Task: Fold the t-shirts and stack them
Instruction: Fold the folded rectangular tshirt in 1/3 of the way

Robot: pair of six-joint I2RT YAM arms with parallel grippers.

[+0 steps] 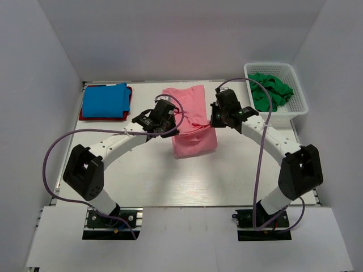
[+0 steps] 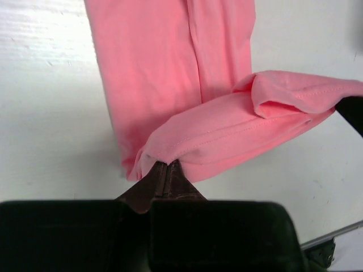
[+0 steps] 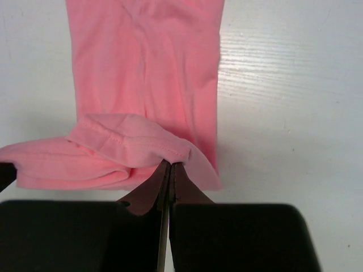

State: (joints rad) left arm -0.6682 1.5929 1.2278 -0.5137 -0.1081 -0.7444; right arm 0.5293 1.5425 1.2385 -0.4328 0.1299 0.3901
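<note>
**Left gripper (image 2: 165, 165) and right gripper (image 3: 170, 164) both clamped on the pink shirt (image 1: 190, 119)**

Surface (image 1: 227, 170): white, carries everything.

Pink shirt: centre of the surface, between the two arms. Already narrowed to a long strip running away from the arm bases. Each wrist view shows dark fingers pressed tight together with a corner of a stitched edge nipped between them. A doubled band of cloth spans from one gripper to the other, across the strip. Cannot tell whether the band is clear of the layer beneath.

Blue shirt (image 1: 105, 100): folded flat at the far left, lying on a red shirt (image 1: 129, 102) that shows only as a rim around it. Well apart from the pink one.

Basket (image 1: 299, 93): far right corner, white lattice, with green shirts (image 1: 271, 89) heaped loose inside.

Handling, judged from the drape:
- Light and limp, with no stiffness. The band sags and puckers between the two grips.
- Knit cloth, probably a little stretchy. It should hold well in closed fingers rather than slip.
- Not fragile.
- Best hold is at the two corners of the stitched hem, where the seam gives a thicker bite. That is where both grippers sit now.
- The two grips need to move level and together, or the fold will likely land skewed or bunched.
</note>
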